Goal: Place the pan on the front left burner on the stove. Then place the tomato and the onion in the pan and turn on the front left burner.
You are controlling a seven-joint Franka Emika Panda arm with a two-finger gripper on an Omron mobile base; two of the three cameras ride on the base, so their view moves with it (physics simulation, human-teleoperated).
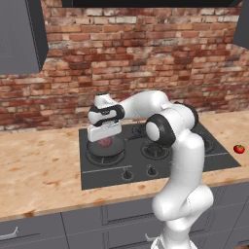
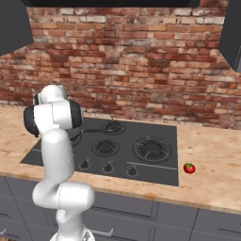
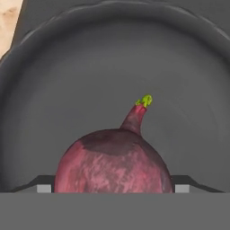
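1. Pan (image 1: 104, 150) sits on the front left burner (image 1: 92, 158) of the stove (image 1: 194, 163), so the first step of the task looks done. Its dark round floor and raised rim show behind the onion in the hand view.

2. Onion (image 3: 114, 164), dull reddish-purple with a short neck ending in a small green tip, lies inside the pan. In the left base view it shows as a pinkish spot just under the hand.

3. Claw (image 1: 103, 141) hangs directly above the pan with its fingers spread wide. In the hand view the two fingertips (image 3: 44, 187) stand on either side of the onion, and whether they touch its skin cannot be told from these pictures. Judging by the wide spread and the onion low in the pan, it looks released rather than clenched.

4. Tomato (image 2: 189, 168), bright red with a green top, lies on the wooden counter (image 2: 216, 160) just beside the right edge of the stove, well apart from the pan. That step is not yet done.

5. Knobs (image 2: 108, 167) run in a row along the front edge of the stove. No flame or glow shows at the front left burner, so as far as the pictures tell, turning it on is also left.

6. Overall, the task seems roughly halfway: pan and onion are placed, while the tomato and the burner knob remain. The next move would probably call for lifting the hand clear of the pan and reaching across the stove to the tomato.
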